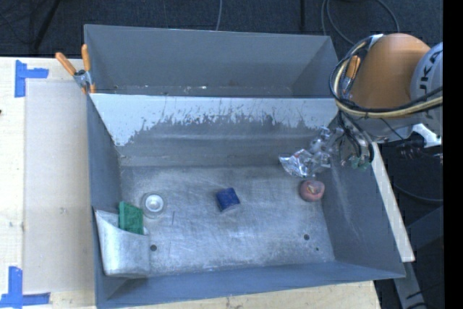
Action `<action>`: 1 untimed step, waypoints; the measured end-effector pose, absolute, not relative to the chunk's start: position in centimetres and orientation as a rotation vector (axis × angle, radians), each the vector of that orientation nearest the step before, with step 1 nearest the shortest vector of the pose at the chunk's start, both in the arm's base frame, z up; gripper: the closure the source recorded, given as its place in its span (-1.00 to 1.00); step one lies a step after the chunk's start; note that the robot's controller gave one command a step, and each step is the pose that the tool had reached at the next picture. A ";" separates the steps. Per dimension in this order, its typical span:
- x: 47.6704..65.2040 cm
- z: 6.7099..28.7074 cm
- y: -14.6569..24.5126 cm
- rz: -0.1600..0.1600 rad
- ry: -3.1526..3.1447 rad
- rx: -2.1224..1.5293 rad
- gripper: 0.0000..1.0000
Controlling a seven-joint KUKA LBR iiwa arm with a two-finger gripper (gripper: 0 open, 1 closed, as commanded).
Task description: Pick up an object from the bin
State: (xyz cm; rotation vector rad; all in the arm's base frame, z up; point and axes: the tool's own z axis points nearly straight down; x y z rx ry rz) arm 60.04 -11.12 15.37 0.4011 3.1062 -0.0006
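We see the grey bin (217, 61) with the arm's orange cover (387, 72) above its right wall. The end effector (302, 163) is low by that wall; spread or pressed together, we cannot tell. A pale sheet (119, 250) and a green piece (131, 217) lie far to its left. A blue block (228, 199) lies left and below. A pink round thing (312, 189) is just beneath it, the nearest. A small clear cap (153, 203) sits far left.
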 end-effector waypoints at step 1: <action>61.0 24.6 -11.3 0.000 3.109 0.376 1.00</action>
